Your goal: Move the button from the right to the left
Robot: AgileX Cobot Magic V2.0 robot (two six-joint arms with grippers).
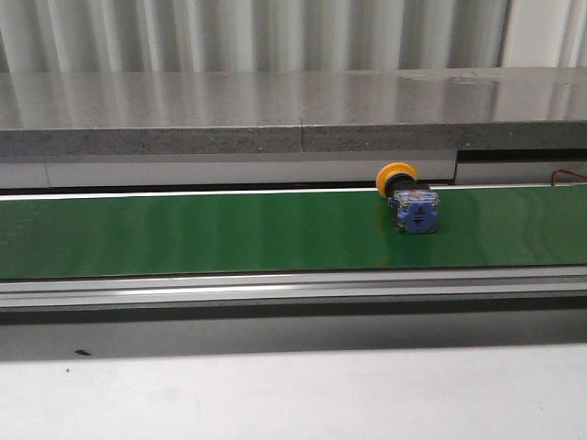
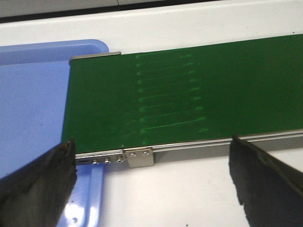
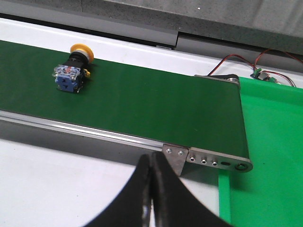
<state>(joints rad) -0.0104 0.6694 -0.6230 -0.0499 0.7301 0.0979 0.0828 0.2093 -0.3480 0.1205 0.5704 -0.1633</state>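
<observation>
Small push-button with round yellow-orange cap, dark middle body and blue square base block [image 1: 410, 200] lying on its side on the long green conveyor belt [image 1: 229, 231], right of centre in the front view, cap toward the far edge, blue base toward the near edge. Nothing touching it. Confirmed in the right wrist view: same button [image 3: 72, 70] alone on the belt, well apart from the belt's right end with its silver metal end bracket [image 3: 208, 158]. Bright green flat tray [image 3: 270, 151] butted against that right end; red and black wires and a small circuit board [image 3: 262, 74] just beyond it. Right gripper [image 3: 152, 198] well above the white bench [image 3: 61, 179] on the near side of the belt, black fingers pressed together, nothing between them, well short of the button. Left gripper [image 2: 151, 184] at the belt's left end, black fingers [image 2: 40, 184] spread wide, empty; pale blue plastic tray [image 2: 28, 109] against that end, no button in the part visible. Grey stone-like ledge [image 1: 275, 115] behind the belt. Judged status: task barely started, if at all. Button not grasped, on the right portion of the belt. Left to do, by judgement: entire transfer leftward, toward the left end or blue tray; exact destination not determinable from these views.
</observation>
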